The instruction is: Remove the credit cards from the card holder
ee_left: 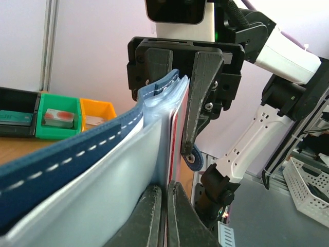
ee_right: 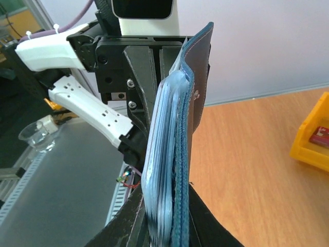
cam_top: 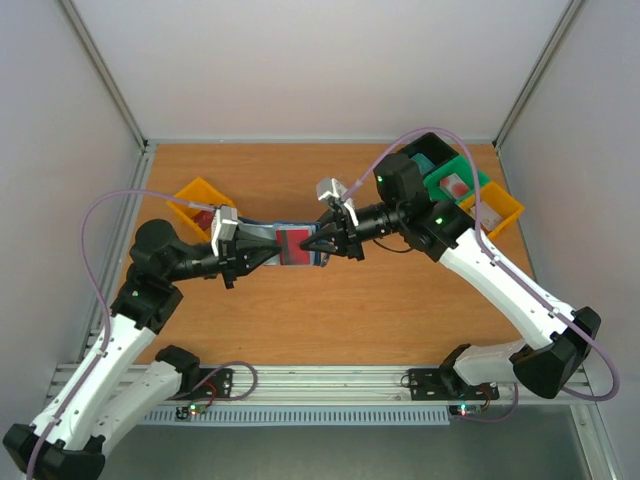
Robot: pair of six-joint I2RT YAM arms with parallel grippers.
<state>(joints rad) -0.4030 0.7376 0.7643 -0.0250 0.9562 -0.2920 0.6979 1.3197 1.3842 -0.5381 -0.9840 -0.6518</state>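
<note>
Both grippers hold the card holder (cam_top: 262,235) up above the middle of the table. It is a navy wallet (ee_left: 77,154) with pale grey-blue pockets (ee_right: 198,92). A red credit card (cam_top: 297,243) shows inside it. In the left wrist view the card's thin red edge (ee_left: 174,134) runs down between my left fingers. My left gripper (ee_left: 165,186) (cam_top: 272,253) is shut on that edge. My right gripper (ee_right: 167,195) (cam_top: 322,243) is slightly open at the opposite end, around the stacked pockets and the navy cover. The wallet's closing tab (ee_left: 193,159) hangs free.
A yellow bin (cam_top: 200,195) sits at the back left, close behind the left gripper. At the back right stand a black bin (cam_top: 430,150), a green bin (cam_top: 455,183) and another yellow bin (cam_top: 495,210). White walls enclose the wooden table (cam_top: 330,310).
</note>
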